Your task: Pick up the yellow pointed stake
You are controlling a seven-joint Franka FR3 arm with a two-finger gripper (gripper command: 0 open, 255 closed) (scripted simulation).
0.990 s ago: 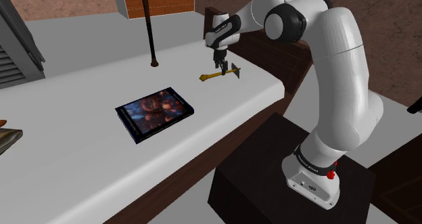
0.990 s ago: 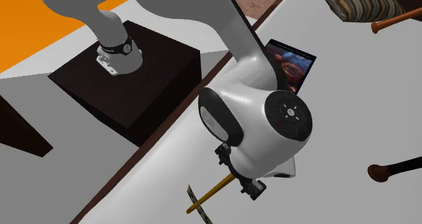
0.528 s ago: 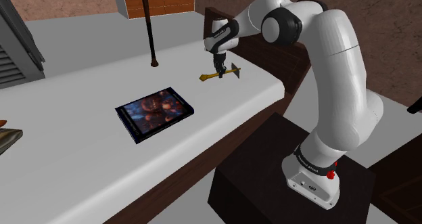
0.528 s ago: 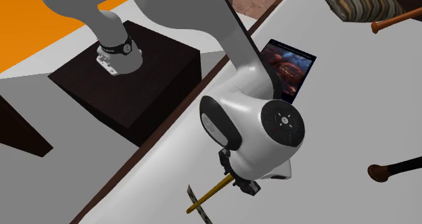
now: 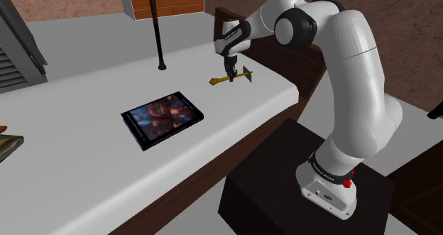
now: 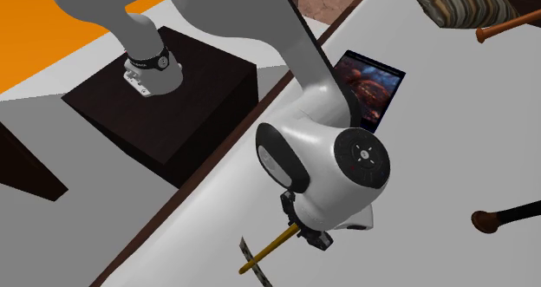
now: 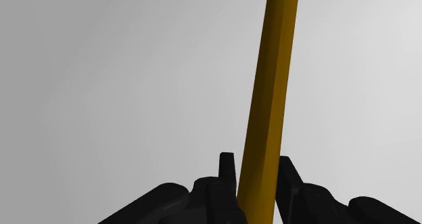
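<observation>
Gripper (image 5: 228, 65) is lowered onto the white tabletop (image 5: 85, 177), fingers (image 7: 227, 168) clenched against both sides of the yellow stake (image 7: 270, 87). The stake (image 5: 227, 78) lies flat on the tabletop beneath the gripper, extending forward past the fingertips. A book (image 5: 162, 118) lies well apart.

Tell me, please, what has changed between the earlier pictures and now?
In the first half second the arm's wrist sank a little, lowering the hand onto the yellow stake. Since then it has hardly moved. The stake lies where it was on the white table, not lifted. The book is unmoved.
</observation>
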